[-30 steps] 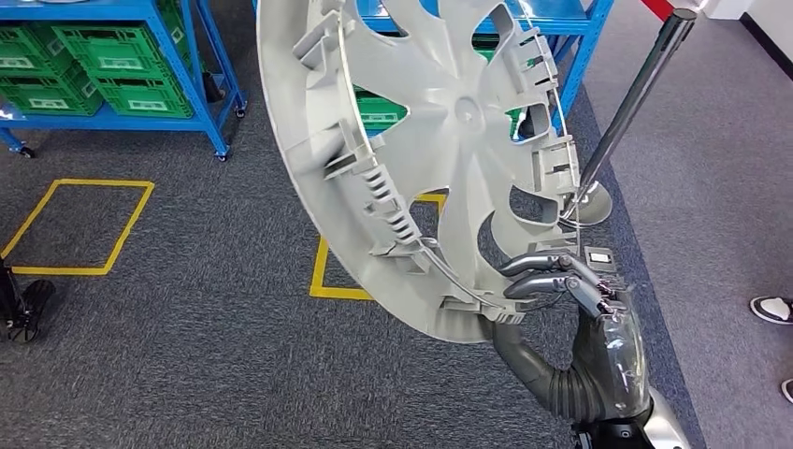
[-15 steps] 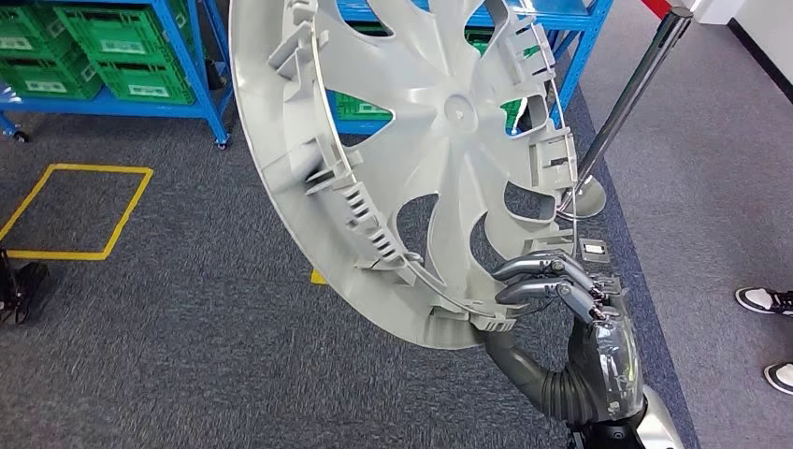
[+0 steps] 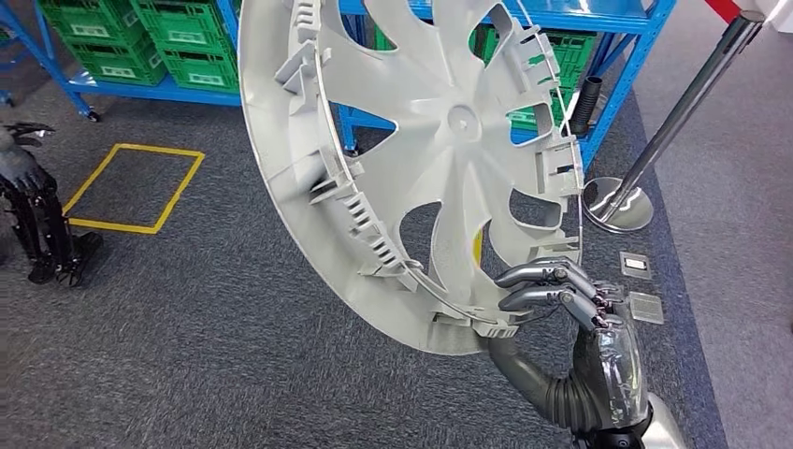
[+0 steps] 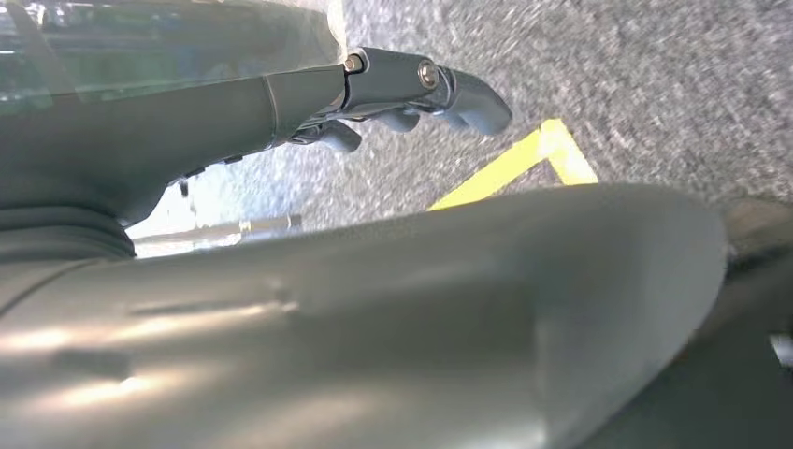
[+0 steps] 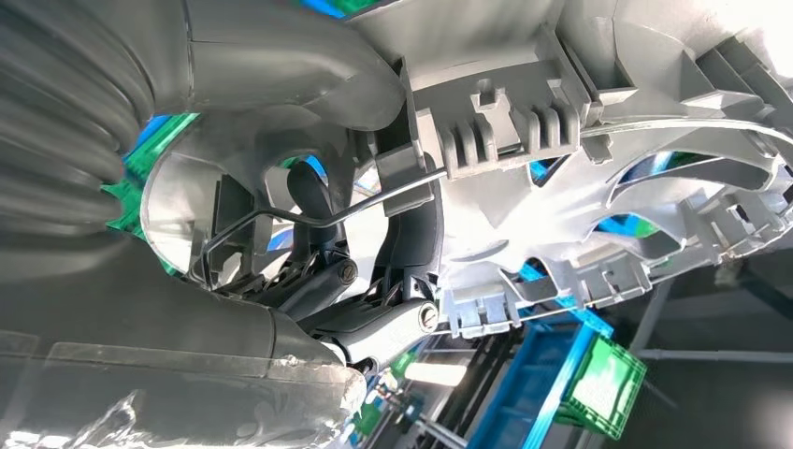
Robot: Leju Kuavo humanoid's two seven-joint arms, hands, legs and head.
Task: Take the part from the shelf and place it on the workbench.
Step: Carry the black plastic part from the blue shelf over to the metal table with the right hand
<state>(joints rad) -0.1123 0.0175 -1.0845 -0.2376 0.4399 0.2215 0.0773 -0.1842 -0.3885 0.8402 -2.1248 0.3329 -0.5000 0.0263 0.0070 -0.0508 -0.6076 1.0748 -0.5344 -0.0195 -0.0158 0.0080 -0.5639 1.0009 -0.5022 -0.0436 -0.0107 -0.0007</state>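
Swinging across the head view since a second ago: whole scene shifting, blue shelves (image 3: 598, 56) and green crates (image 3: 182, 42) sliding rightward, so camera turning, not the things. Riding steady in front, large grey wheel cover (image 3: 439, 140), tilted on edge, carried off the floor. Gripping its lower rim, right hand (image 3: 561, 295), fingers (image 3: 533, 274) curled over the edge, thumb underneath. Hanging low beside the body, left hand (image 4: 411, 89), fingers loosely apart, holding nothing. Passing behind: yellow floor marking (image 3: 136, 187), chrome stanchion (image 3: 673, 131), grey carpet. Carrying step under way, probably; no desk in sight yet. Next: finishing the turn, finding the desk, keeping the rim grip firm while lowering the part flat.
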